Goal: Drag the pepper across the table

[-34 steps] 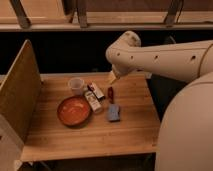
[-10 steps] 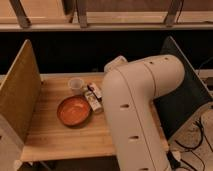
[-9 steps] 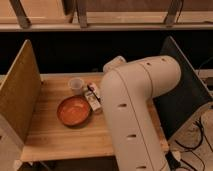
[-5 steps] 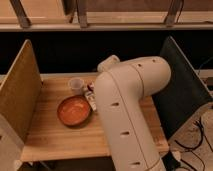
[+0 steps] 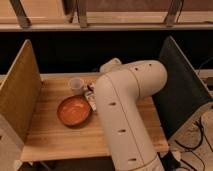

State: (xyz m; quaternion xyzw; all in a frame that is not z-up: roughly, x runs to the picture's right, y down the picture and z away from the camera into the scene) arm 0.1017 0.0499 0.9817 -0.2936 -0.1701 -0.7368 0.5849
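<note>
The light wooden table (image 5: 52, 139) fills the middle of the camera view. My white arm (image 5: 125, 107) reaches over its right half and hides much of it. The gripper is hidden behind the arm's own bulk, somewhere near the table's middle back. The pepper is out of sight behind the arm. A small dark reddish item (image 5: 90, 89) shows at the arm's left edge; I cannot tell what it is.
An orange bowl (image 5: 74, 110) sits left of centre on the table. A pale cup (image 5: 75, 85) stands behind it. A white packet (image 5: 92, 102) lies by the arm. A brown board (image 5: 17, 97) walls the left side, a dark panel (image 5: 181, 90) the right.
The arm has swung left and closer to the camera, now covering the table's right half, the pepper and the blue object that showed earlier. Bowl and cup have not moved.
</note>
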